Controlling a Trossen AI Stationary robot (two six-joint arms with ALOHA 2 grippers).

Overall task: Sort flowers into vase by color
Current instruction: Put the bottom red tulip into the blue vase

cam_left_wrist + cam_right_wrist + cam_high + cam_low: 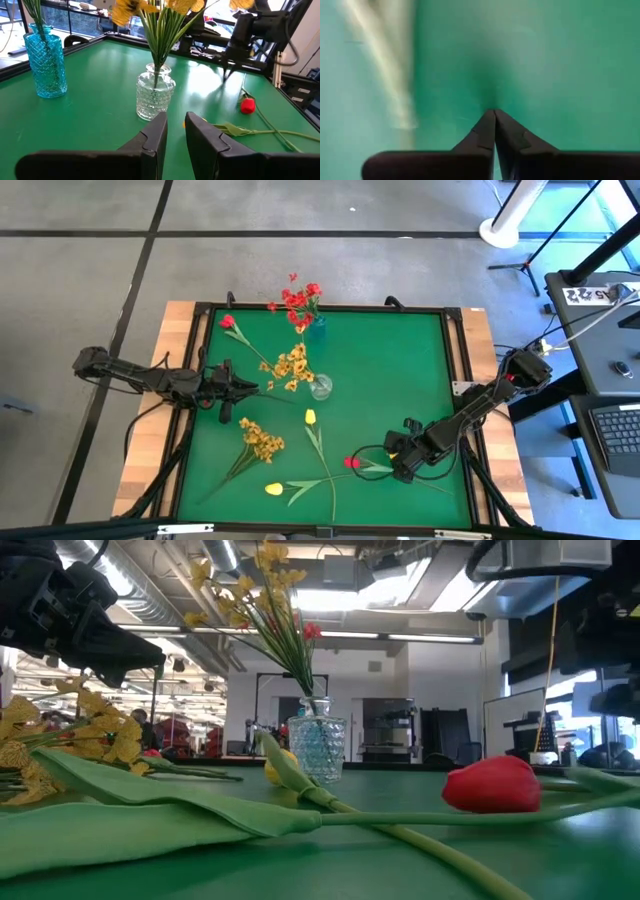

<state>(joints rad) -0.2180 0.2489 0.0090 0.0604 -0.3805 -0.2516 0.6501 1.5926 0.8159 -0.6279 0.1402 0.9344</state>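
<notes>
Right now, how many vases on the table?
2. A blue vase near the far edge holds a red spray. A clear vase near the mat's middle holds a yellow spray, with the left gripper beside it.

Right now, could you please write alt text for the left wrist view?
The left gripper, slightly open and empty, faces a clear vase of yellow flowers on green table; blue vase and red tulip flank it.
</notes>
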